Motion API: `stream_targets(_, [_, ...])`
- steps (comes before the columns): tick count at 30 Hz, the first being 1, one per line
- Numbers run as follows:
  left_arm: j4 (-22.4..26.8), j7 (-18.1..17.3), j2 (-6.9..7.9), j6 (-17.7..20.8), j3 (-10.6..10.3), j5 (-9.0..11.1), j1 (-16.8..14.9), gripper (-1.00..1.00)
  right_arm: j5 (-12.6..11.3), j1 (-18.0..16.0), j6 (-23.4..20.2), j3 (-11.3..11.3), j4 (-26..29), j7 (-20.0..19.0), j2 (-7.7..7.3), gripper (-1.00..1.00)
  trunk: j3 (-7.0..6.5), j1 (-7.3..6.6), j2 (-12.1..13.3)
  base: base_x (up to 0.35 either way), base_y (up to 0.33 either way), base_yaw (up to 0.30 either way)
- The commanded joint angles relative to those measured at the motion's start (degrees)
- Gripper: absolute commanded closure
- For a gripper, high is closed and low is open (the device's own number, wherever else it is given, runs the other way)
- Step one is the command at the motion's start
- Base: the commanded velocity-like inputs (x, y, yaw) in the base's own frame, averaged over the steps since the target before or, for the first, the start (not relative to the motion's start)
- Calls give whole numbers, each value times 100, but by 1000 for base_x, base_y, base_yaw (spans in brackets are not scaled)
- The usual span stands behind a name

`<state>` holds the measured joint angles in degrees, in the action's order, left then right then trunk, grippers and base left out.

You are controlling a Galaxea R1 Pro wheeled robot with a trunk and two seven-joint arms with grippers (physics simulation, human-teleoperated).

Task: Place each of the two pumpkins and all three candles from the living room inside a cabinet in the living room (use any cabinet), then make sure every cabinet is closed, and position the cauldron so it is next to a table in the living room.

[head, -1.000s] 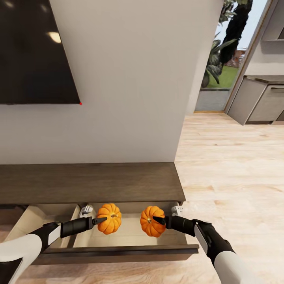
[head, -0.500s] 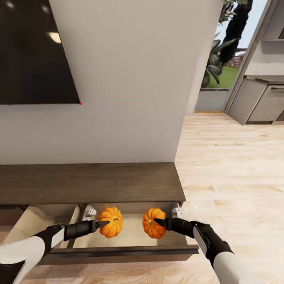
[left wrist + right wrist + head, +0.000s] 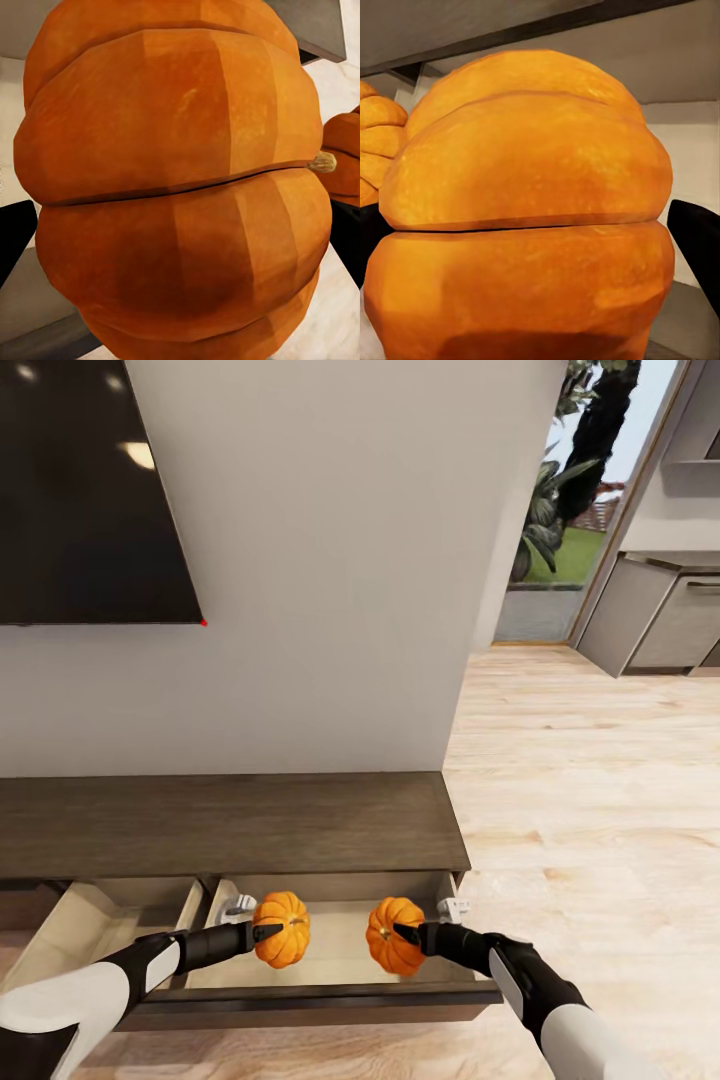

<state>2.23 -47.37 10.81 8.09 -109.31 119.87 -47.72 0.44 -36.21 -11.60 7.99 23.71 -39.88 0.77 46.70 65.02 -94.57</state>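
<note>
A pale wall with a dark screen (image 3: 90, 490) is rising behind the long, low dark-brown cabinet (image 3: 230, 822), and light wood flooring (image 3: 590, 780) is running off toward a grey kitchen unit (image 3: 660, 615). Two of the cabinet's drawers are standing pulled out. The right drawer (image 3: 330, 960) is showing a pale interior, and both pumpkins are hanging just above it; the left drawer (image 3: 85, 925) is showing only bare lining where it can be seen.

The left gripper (image 3: 268, 933) is reaching in from the side, its fingers closed against the left pumpkin (image 3: 281, 929), which is bulging out between the black tips in the left wrist view (image 3: 176, 187). The right gripper (image 3: 405, 934) is likewise clamping the right pumpkin (image 3: 394, 949), seen large between the fingers (image 3: 699, 240) in the right wrist view (image 3: 529, 210). The two pumpkins are sitting near each other, not touching.
</note>
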Motion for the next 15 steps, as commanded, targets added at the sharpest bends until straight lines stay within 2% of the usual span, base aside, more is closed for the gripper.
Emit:
stream_targets(1, [3,0,0,-1,6,1,0,100,0,0,0,-1,10,8,-3,100,0,0,0,0,0,0])
stream_targets(15, [-26,0,1,-1,9,1,-9,100,-3,0,-17,0,195,-4,2,100,0,0,0,0,0,0])
